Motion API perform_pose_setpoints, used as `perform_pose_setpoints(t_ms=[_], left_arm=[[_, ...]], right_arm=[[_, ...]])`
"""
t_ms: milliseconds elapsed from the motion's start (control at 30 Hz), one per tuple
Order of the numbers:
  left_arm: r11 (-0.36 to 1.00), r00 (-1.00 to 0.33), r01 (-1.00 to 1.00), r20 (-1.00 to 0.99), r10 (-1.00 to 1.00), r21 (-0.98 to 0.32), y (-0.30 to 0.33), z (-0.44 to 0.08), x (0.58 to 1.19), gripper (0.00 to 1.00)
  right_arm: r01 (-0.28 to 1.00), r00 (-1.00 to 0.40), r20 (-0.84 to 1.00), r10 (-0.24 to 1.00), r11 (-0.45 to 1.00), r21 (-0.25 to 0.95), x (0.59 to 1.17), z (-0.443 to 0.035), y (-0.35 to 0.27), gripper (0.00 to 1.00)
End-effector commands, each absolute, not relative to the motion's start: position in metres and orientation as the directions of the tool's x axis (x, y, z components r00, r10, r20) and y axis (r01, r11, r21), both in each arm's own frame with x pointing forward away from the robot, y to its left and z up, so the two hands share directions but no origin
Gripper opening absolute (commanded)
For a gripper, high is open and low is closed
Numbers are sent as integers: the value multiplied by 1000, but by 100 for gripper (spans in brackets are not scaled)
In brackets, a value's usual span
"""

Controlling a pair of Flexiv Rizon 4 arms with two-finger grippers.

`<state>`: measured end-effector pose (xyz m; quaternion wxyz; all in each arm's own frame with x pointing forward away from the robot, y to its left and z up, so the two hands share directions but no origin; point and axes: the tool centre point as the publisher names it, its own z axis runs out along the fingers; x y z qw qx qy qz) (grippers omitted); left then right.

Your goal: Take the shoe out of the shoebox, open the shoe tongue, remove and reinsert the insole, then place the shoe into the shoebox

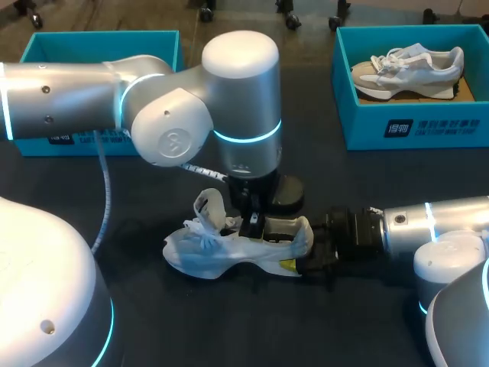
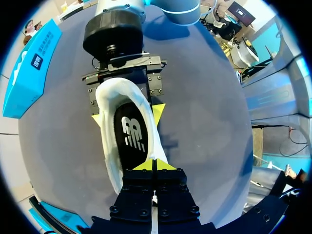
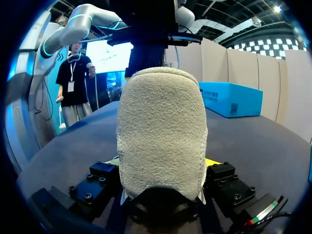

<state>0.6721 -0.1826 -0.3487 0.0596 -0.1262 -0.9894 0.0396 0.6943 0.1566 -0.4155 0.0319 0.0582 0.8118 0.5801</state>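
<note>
the white shoe (image 1: pixel 229 248) lies on its sole near the middle of the desk (image 1: pixel 229 325), toe toward the desk's left side and heel toward its right. the right gripper (image 1: pixel 303 251) comes in low from the right. its fingers are spread wide and clamp the heel from both sides. from that wrist the fuzzy back of the heel stands straight up between the fingers, with a sliver of yellow tip (image 3: pixel 212 162) showing past it on either side.

the left gripper (image 2: pixel 153 165) hangs straight down over the shoe, at the front rim of the opening. its two yellow tips are pressed together. i can't make out whether they nip anything thin. just ahead of those tips the dark insole (image 2: pixel 130 141) lies flat inside the shoe, running back toward the heel. the tongue (image 1: pixel 208 205) stands up from the shoe just beside the left gripper, on the toe side, with the laces bunched below it.

the left shoebox (image 1: pixel 99 37) sits at the desk's far left corner, partly behind the left arm, well apart from the shoe. the right shoebox (image 1: pixel 412 126) sits at the far right corner with a grey shoe (image 1: pixel 409 70) lying inside it.
</note>
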Motion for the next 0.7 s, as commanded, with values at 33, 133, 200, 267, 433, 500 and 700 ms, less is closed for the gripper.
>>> perform_pose_setpoints(t_ms=[33,133,200,267,433,500,700], left_arm=[[965,-960,245,113,255,-91,-184,-356,673,0],[967,-961,238,122,249,-93,-181,-362,673,0],[967,-961,232,128,244,-102,-179,-366,674,0],[967,-961,229,129,243,-114,-178,-368,676,0],[962,-958,237,129,255,-137,-177,-365,677,0],[960,-959,243,113,260,-142,-177,-358,675,0],[949,-956,273,62,285,-156,-179,-333,670,0]], right_arm=[[57,-991,15,131,325,944,694,-416,158,0],[57,-991,15,131,325,944,694,-416,158,0],[57,-991,15,131,325,944,694,-416,158,0],[57,-991,15,131,325,944,694,-416,158,0],[57,-991,15,131,325,944,694,-416,158,0],[57,-991,15,131,325,944,694,-416,158,0],[57,-991,15,131,325,944,694,-416,158,0]])
